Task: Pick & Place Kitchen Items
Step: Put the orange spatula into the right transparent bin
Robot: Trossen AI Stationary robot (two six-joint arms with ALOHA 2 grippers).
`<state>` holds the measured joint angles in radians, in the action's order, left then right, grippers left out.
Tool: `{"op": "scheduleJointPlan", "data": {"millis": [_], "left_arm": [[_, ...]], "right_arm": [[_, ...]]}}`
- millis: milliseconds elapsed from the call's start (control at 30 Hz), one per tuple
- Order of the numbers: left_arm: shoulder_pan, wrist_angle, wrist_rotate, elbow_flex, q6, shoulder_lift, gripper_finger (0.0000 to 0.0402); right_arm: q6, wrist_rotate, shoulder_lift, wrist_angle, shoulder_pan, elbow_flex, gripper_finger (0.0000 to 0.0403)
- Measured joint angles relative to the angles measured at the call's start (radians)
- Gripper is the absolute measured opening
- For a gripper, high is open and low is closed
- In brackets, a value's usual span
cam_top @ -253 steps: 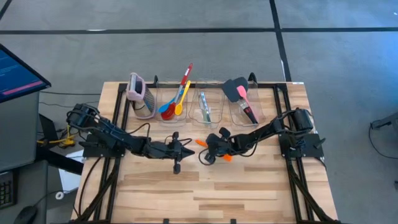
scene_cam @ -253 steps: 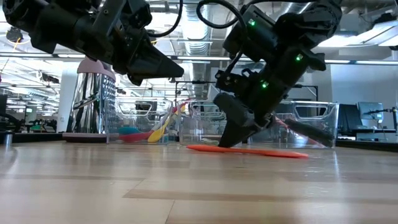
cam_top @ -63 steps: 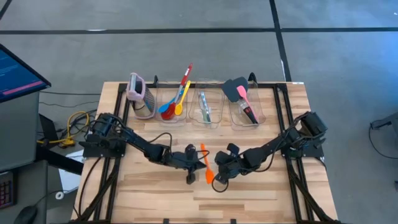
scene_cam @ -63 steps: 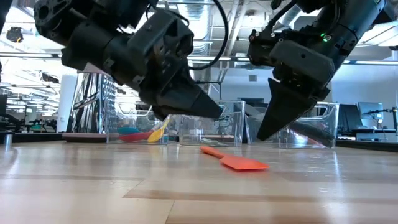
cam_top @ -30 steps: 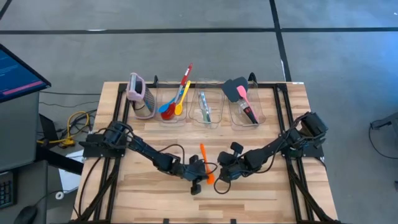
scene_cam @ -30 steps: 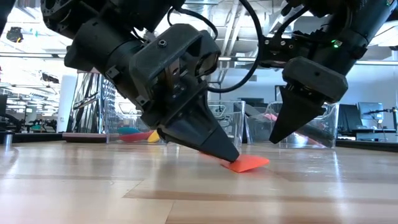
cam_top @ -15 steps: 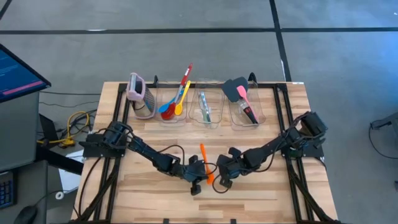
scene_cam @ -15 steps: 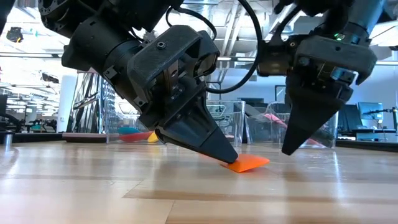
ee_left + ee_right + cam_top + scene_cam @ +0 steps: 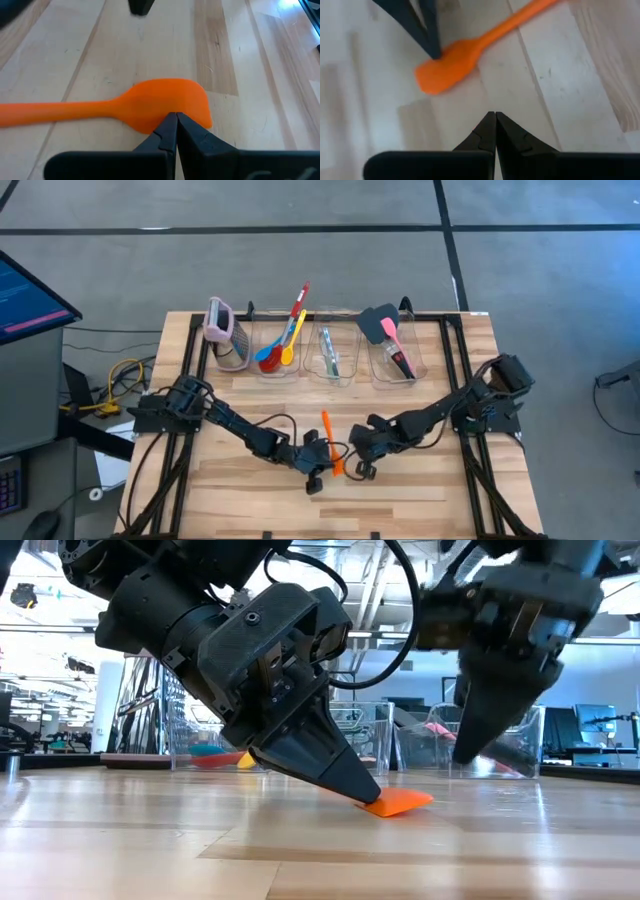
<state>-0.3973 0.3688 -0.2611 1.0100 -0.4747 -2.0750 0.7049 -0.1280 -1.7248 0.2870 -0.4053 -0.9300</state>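
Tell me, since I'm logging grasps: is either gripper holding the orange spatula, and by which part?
Nothing is held. The left gripper, shut, presses its tips on the orange spatula blade's edge; the right gripper, shut, hangs clear beside it.

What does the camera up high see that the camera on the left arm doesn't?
Only the high view shows both whole arms, the three bins holding spoons and spatulas, and the grater. Only the left wrist view shows, close up, the left gripper with fingers shut, tips at the blade's edge. Both show the orange spatula lying on the wooden table.
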Motion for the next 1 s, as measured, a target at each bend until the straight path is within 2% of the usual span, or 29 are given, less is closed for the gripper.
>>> {"op": "scheduleJointPlan", "data": {"millis": [100,200,333,467,633,767,867,1000], "left_arm": [[0.0,0.0,-0.001,0.0,0.0,0.0,0.0001],[0.0,0.0,-0.001,0.0,0.0,-0.001,0.0001],[0.0,0.0,-0.001,-0.001,0.0,-0.001,0.0001],[0.0,0.002,-0.001,-0.001,0.0,-0.001,0.0001],[0.0,0.006,-0.001,-0.003,0.0,-0.002,0.0001],[0.0,0.007,-0.001,-0.003,0.0,-0.002,0.0001],[0.0,0.008,-0.001,-0.003,0.0,-0.002,0.0001],[0.0,0.013,-0.001,-0.004,0.001,-0.002,0.0001]], "right_arm": [[0.062,0.0,0.091,-0.131,0.0,0.118,0.0],[0.162,0.003,0.177,-0.388,0.001,0.271,0.0],[0.34,0.021,0.208,-0.645,0.023,0.407,0.0],[0.463,0.049,0.178,-0.666,0.065,0.409,0.0],[0.469,0.271,0.123,-0.667,0.141,0.367,0.0],[0.447,0.337,0.083,-0.649,0.175,0.329,0.0004],[0.447,0.361,0.057,-0.599,0.194,0.305,0.0027],[0.46,0.418,0.012,-0.582,0.214,0.271,0.0079]]}}
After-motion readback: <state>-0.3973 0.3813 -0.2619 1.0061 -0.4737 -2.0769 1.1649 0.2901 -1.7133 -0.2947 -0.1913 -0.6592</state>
